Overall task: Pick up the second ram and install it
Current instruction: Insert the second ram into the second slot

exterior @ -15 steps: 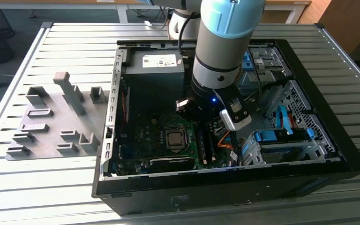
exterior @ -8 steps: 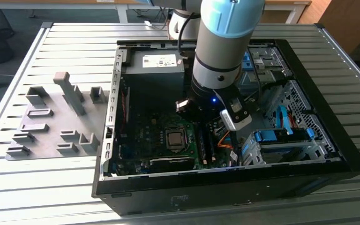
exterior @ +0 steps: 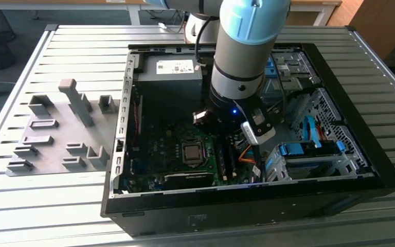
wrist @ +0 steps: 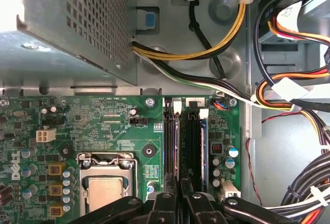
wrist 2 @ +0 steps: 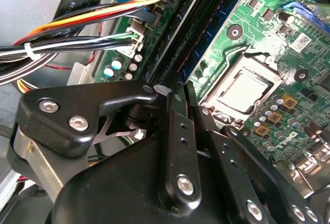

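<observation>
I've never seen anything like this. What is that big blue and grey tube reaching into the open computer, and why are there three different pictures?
The tube is a robot arm. It reaches down into an open computer case that lies on a slatted metal table. The exterior view comes from a camera standing apart, looking at the whole scene. The two wrist views come from cameras riding on the arm itself, so they look closely at what the arm works over.

The black jointed metal in both wrist views is the tool, the arm's grasping part. It sits right at the memory slots on the green motherboard, next to the square silver processor socket. A blue-green memory stick stands in the slots.

Beside the case, on the exterior view's left, grey plastic holder blocks sit on the table.
</observation>
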Action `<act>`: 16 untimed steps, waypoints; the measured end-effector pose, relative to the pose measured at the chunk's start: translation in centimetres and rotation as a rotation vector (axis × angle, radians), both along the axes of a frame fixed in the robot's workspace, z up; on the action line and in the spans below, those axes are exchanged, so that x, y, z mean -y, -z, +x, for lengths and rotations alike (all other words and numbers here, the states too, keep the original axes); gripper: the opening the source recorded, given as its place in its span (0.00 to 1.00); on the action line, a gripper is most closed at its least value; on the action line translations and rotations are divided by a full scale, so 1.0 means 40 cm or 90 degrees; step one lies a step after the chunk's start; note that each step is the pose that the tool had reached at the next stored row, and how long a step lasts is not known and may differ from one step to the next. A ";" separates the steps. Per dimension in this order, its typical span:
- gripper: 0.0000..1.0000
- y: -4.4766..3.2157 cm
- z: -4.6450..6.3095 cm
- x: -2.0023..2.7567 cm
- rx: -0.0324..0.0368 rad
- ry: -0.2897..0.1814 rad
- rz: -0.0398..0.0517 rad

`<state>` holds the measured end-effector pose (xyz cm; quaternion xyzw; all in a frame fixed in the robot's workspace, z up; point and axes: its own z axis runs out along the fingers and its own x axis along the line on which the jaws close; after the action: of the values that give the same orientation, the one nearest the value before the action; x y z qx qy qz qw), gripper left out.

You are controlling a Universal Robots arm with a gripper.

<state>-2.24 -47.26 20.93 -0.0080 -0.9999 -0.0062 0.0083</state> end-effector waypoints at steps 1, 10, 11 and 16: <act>0.14 0.000 0.000 0.000 0.0000 0.000 0.0000; 0.22 -0.001 0.000 0.000 0.0000 0.000 0.0001; 0.22 -0.010 0.000 0.000 0.0001 0.000 0.0002; 0.22 -0.066 0.000 0.000 0.0000 0.000 0.0002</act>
<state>-2.24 -47.25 23.56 -0.0080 -0.9999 -0.0063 0.0082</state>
